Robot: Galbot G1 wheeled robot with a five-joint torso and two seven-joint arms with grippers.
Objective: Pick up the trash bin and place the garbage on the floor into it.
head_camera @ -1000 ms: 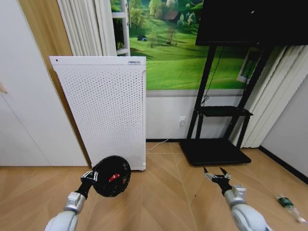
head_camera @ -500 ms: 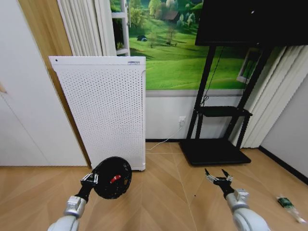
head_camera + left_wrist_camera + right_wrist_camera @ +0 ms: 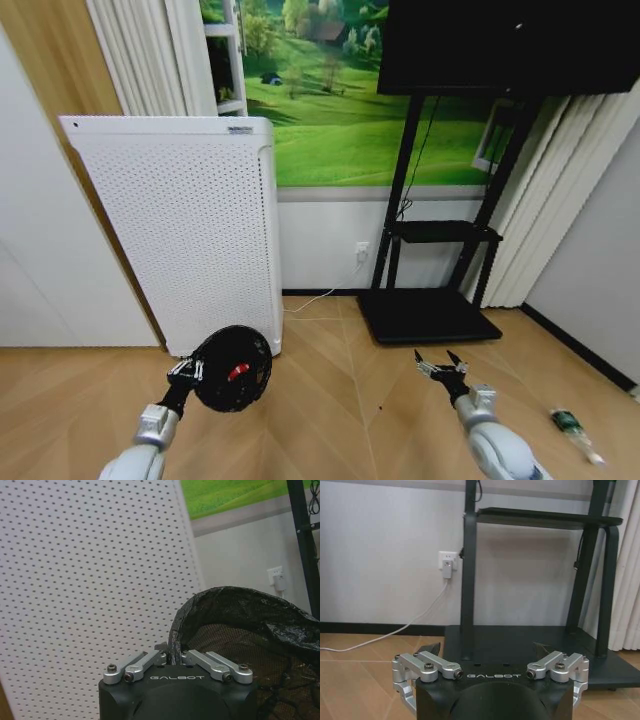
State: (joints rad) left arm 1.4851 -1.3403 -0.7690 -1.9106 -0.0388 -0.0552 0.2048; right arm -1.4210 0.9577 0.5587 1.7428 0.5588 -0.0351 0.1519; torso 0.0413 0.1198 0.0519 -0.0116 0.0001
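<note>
Item 1, trash bin [image 3: 232,368]: small, black, round, mesh-sided with a dark liner. Carried off the floor in front of the white perforated appliance [image 3: 180,230], at about 7 o'clock in the head view. Its mouth is tipped toward the camera, and a red piece [image 3: 237,370] sits inside.

Item 2, left gripper [image 3: 188,371]: at the bin's 9 o'clock edge. In the left wrist view its fingers are drawn together on the bin's rim [image 3: 175,640], pinching the lined lip between them.

Item 3, right gripper [image 3: 441,365]: at about 5 o'clock in the head view, held above the wood floor [image 3: 330,420] in front of the black TV stand [image 3: 430,310]. Fingers are spread wide apart and carry nothing. The right wrist view faces the stand's base and a wall socket [image 3: 448,562].

Item 4, green bottle [image 3: 568,426]: lying on its side on the floor near the head view's lower right corner, at about 4 o'clock. Its long axis runs on a diagonal from upper left to lower right, with a paler end toward the corner.

Key relation: the bottle lies at roughly 4 o'clock from the right gripper's fingertips, well apart from them and lower toward the floor. It is far from the bin, which hangs on the opposite side. The right arm is plainly the nearer one. By my judgement, a grasp across the bottle's short width would suit its diagonal lie, with the bin then brought nearer.
</note>
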